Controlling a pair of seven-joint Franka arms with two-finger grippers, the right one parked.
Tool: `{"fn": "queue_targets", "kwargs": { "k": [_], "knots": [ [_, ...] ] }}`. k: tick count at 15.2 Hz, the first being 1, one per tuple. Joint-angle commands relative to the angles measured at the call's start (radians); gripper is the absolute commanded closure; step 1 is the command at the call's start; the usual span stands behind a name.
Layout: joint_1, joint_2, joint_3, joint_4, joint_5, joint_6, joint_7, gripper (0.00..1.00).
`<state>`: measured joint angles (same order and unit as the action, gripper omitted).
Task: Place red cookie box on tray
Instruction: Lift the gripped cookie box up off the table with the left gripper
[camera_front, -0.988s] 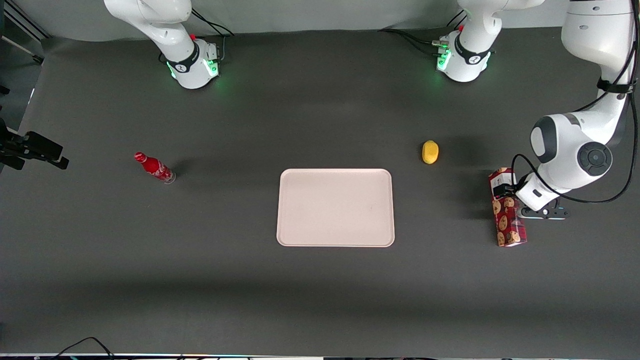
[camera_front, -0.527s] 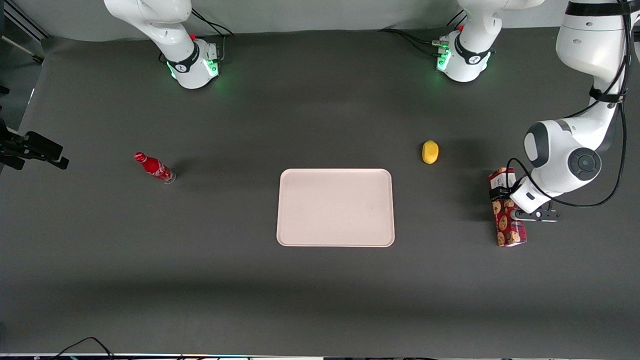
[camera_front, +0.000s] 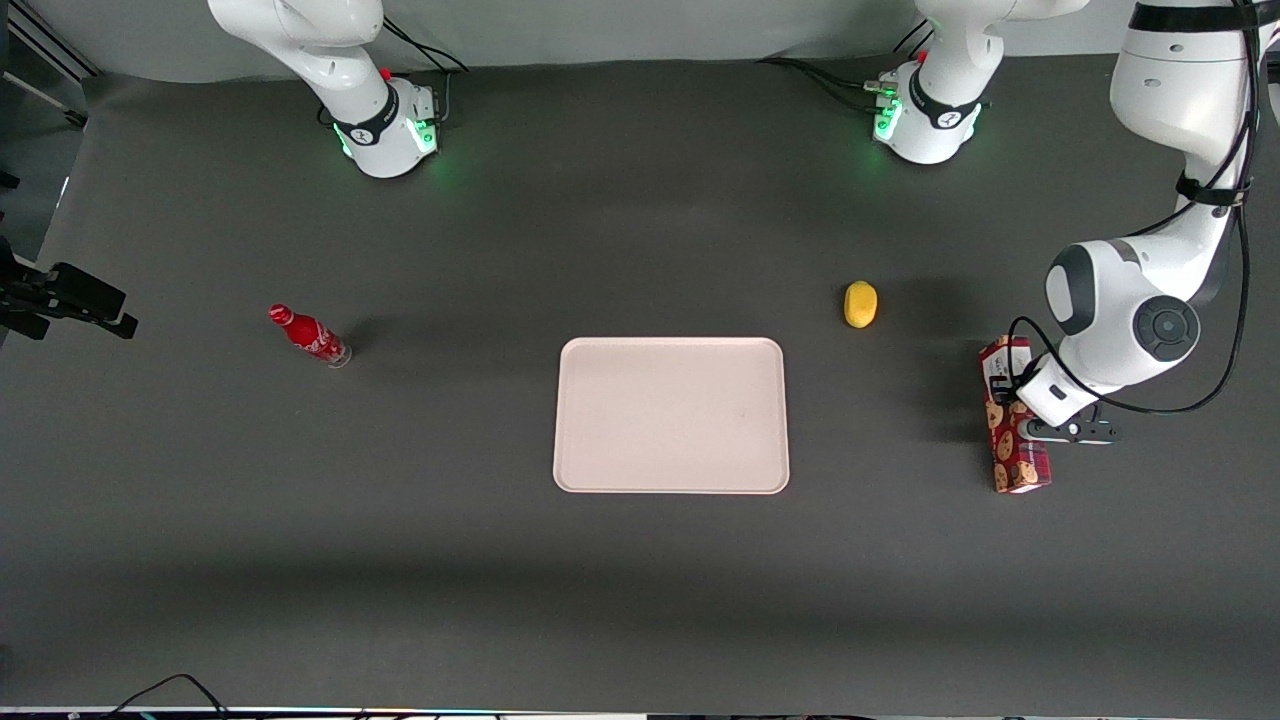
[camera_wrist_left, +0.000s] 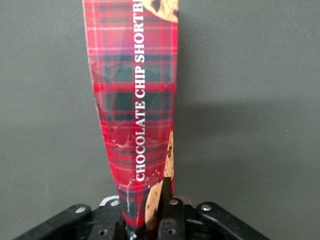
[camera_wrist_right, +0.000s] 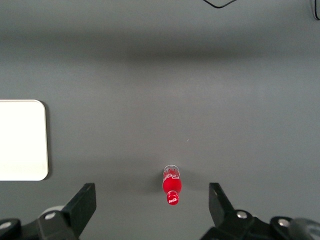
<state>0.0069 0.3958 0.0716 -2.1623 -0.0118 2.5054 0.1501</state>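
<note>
While the gripper (camera_wrist_left: 148, 220) is sitting low over the red cookie box (camera_front: 1017, 415), its jaws are pinching the carton's narrow width between them, with the tartan side running away from the fingertips toward the far end of the box. In the front view the box is lying flat on the dark table (camera_front: 640, 580) at the working arm's end, the jaws closing on it near the end farther from the front camera, so most of its length is hanging out past the grip. The tray (camera_front: 671, 415) is lying well apart from the jaws, toward the parked arm's end, and a yellow object (camera_front: 860, 304) is sitting near the box, between the jaws and the tray but off the straight path.

Because the hold looks off-centre, the long free end is likely to sag or swing; lifting slowly and straight up, keeping the pinch firm, and clearing the low rim before carrying across should be helping the box arrive level over the tray.
</note>
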Motion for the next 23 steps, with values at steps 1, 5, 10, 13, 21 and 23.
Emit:
{"fn": "queue_targets", "kwargs": {
  "k": [1,5,10,13,21,23],
  "knots": [
    [-0.008,-0.047,0.004,0.030,-0.016,-0.080,0.017,1.00],
    [-0.010,-0.184,0.004,0.172,-0.011,-0.418,0.023,1.00],
    [-0.010,-0.305,0.005,0.436,0.007,-0.842,0.023,1.00],
    [-0.005,-0.308,0.008,0.561,0.013,-1.016,0.025,1.00],
    [-0.008,-0.311,-0.059,0.555,-0.014,-0.993,-0.067,1.00],
    [-0.011,-0.310,-0.131,0.555,-0.014,-0.981,-0.179,1.00]
  ]
}}
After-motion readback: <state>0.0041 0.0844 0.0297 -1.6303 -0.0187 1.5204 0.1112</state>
